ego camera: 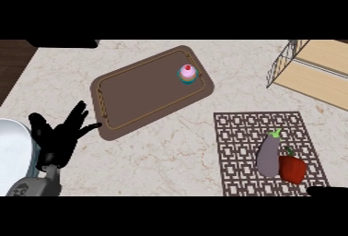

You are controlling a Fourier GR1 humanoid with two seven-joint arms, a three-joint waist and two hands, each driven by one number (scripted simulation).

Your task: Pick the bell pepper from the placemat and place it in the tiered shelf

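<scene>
Head view. We found the bell pepper (293,169) at five o'clock, lying on the placemat (238,138) and touching the eggplant (268,156); no hand held it. The left hand (60,134), at nine o'clock, rested with fingers spread. Only a sliver of the right hand (327,190) showed, at five o'clock; we could not tell its pose. The tiered shelf (319,62) stood at two o'clock. We judged grasp, carry and placement all outstanding.

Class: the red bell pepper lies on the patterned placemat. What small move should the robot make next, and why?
Probably move the right hand forward over the bell pepper. It lies unheld on the placemat beside the eggplant, and that hand, barely showing at the lower edge, is nearest; the left hand rests open far to the left.
</scene>
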